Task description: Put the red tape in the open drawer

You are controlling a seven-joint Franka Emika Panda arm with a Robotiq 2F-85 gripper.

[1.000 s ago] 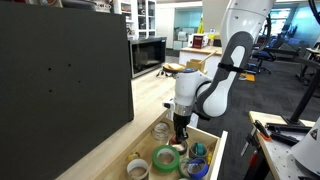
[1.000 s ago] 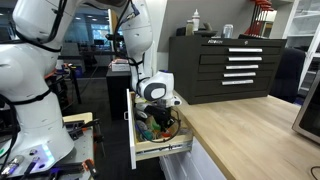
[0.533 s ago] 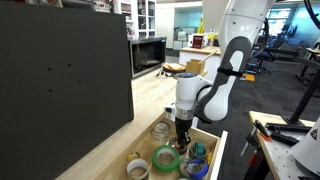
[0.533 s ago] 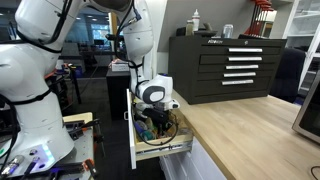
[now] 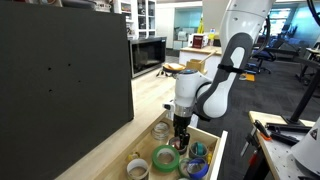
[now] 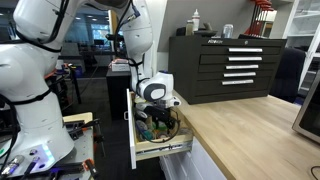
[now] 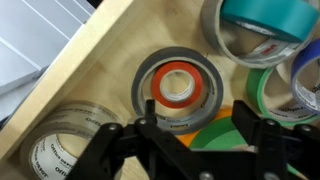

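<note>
In the wrist view the red tape (image 7: 157,88), a small red ring, lies flat inside the hole of a larger grey roll (image 7: 141,98) on the floor of the open drawer (image 7: 78,62). My gripper (image 7: 197,128) hangs just above it, open, with both black fingers apart and nothing between them. In both exterior views the gripper (image 5: 180,133) (image 6: 158,119) points down into the light-wood drawer (image 5: 221,150) (image 6: 166,151); the red tape shows small under the fingers in the first.
The drawer also holds a clear tape roll (image 7: 40,150), green rolls (image 7: 262,98) (image 5: 167,158), a teal roll (image 7: 270,15) and a blue roll (image 7: 310,72). A dark cabinet (image 5: 60,80) stands on the wooden counter (image 6: 250,130).
The jaws have opened over the drawer and the red tape now lies free inside the grey roll. The arm has hardly moved.
</note>
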